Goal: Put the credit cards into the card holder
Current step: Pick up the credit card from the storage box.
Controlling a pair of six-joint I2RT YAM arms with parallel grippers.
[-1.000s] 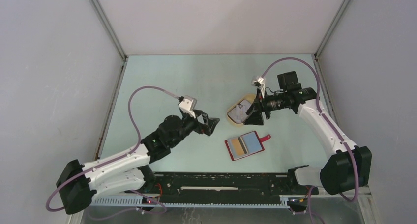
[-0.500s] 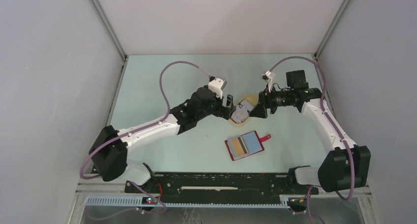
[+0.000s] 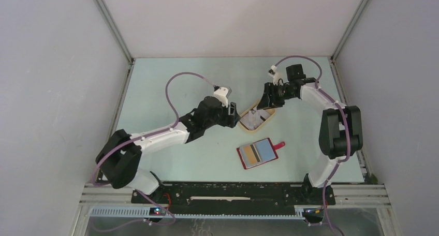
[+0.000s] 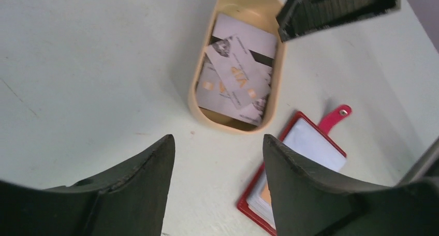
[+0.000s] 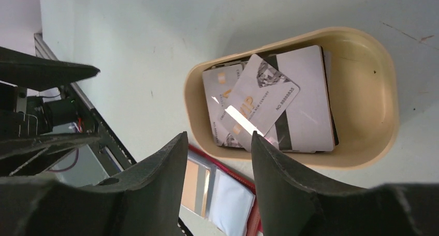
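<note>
Several whitish-grey credit cards (image 3: pixel 253 119) lie stacked in a beige oval tray (image 3: pixel 265 123); they also show in the left wrist view (image 4: pixel 235 75) and the right wrist view (image 5: pixel 269 104). The red card holder (image 3: pixel 258 153) lies open on the table, pale blue-grey inside, with a tan and grey card in its left half; it also shows in the left wrist view (image 4: pixel 305 148) and the right wrist view (image 5: pixel 228 200). My left gripper (image 3: pixel 236 113) is open and empty at the tray's left end. My right gripper (image 3: pixel 266 99) is open and empty above the tray's far end.
The beige tray (image 4: pixel 194 91) sits mid-table between the two grippers (image 5: pixel 385 106). Grey enclosure walls stand on three sides. A black rail (image 3: pixel 233 193) runs along the near edge.
My left arm shifted a little and came lower at the tray's left end. My right arm folded back and its gripper moved to the tray's far side. The cards have shifted with the turned tray; the holder has not moved.
</note>
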